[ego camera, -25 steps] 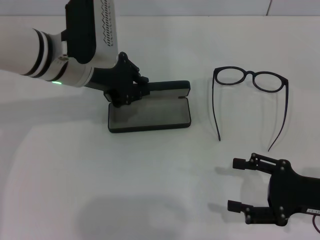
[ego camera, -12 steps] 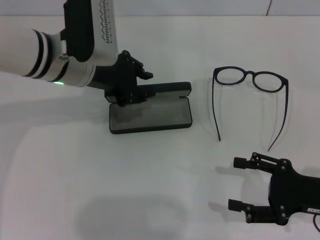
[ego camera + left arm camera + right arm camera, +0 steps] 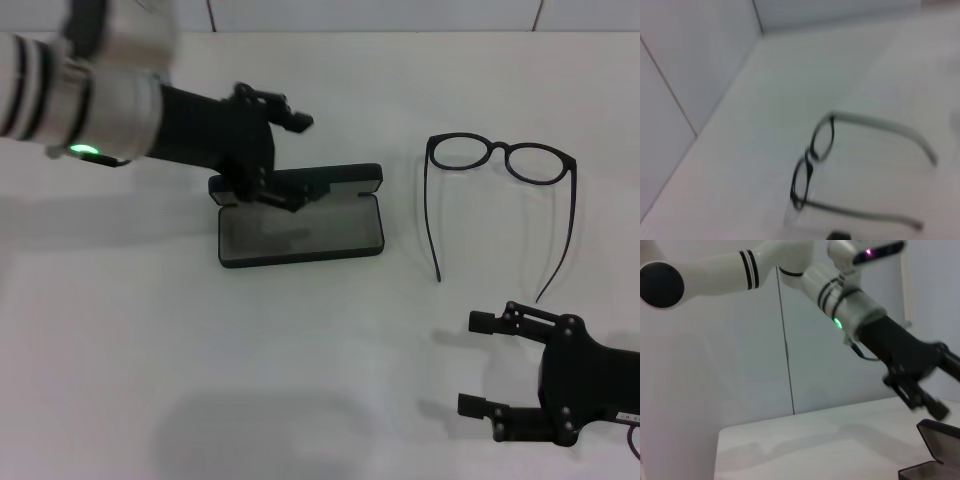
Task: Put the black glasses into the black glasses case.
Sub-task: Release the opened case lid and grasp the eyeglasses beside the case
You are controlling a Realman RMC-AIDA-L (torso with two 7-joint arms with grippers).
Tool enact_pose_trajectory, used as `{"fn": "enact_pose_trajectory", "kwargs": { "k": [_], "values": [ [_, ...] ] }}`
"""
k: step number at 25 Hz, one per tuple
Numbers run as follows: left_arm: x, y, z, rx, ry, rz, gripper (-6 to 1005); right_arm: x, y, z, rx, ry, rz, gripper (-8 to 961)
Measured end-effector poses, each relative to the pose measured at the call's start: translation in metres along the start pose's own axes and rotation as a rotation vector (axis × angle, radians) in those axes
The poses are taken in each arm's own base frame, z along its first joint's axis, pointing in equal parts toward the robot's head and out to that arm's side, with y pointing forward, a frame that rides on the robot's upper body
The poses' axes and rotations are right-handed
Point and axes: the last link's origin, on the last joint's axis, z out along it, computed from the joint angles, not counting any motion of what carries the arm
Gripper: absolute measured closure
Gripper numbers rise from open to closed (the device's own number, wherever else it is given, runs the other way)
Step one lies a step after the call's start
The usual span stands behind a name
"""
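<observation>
Spectacles and case lie apart on the white surface (image 3: 300, 360). The black glasses (image 3: 500, 160) sit unfolded on the right half of the head view, lens frame on the far side, both temple arms stretched toward the robot and resting on the surface. In the left wrist view the same glasses (image 3: 810, 167) appear lying flat, nothing touching them.

The black glasses case (image 3: 300, 225) lies to the left of the glasses, well apart from them. It is open: grey-lined tray facing up, lid standing along the far edge. The right wrist view catches one corner of the open case (image 3: 940, 455).

The left pincer (image 3: 292, 160) is above the left end of the case, over the lid edge, fingers spread, one fingertip pointing toward the glasses and the other down by the lid. It grips nothing. The lower finger does not touch the lid. The right wrist view shows this pincer (image 3: 935, 395) off the surface above the case.

The right pincer (image 3: 478, 365) is at the near right of the surface, nearer the robot than the temple tips, fingers spread and empty, clear of the glasses.
</observation>
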Motion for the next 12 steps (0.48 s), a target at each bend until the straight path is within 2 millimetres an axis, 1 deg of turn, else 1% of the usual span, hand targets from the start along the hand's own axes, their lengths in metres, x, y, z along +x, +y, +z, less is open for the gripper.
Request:
{"fn": "enact_pose_trajectory", "kwargs": {
  "k": [1, 2, 5, 7, 10, 12],
  "values": [
    [0.000, 0.000, 0.000, 0.000, 0.000, 0.000, 292, -0.001, -0.001, 0.000, 0.003, -0.002, 0.007, 116],
    [-0.002, 0.001, -0.022, -0.020, 0.107, -0.109, 254, -0.002, -0.002, -0.001, 0.009, -0.006, 0.016, 116],
    [-0.012, 0.005, -0.043, -0.034, 0.206, -0.220, 235, -0.009, -0.011, -0.006, 0.047, -0.030, 0.073, 116],
    [-0.028, 0.012, -0.057, -0.049, 0.266, -0.301, 222, -0.016, -0.020, -0.013, 0.071, -0.033, 0.113, 116],
    [-0.063, 0.033, -0.076, -0.063, 0.332, -0.401, 202, -0.030, -0.036, -0.023, 0.069, 0.014, 0.121, 116],
    [-0.079, 0.046, -0.080, -0.072, 0.349, -0.433, 189, -0.042, -0.048, -0.026, 0.056, 0.063, 0.118, 116]
  ]
}}
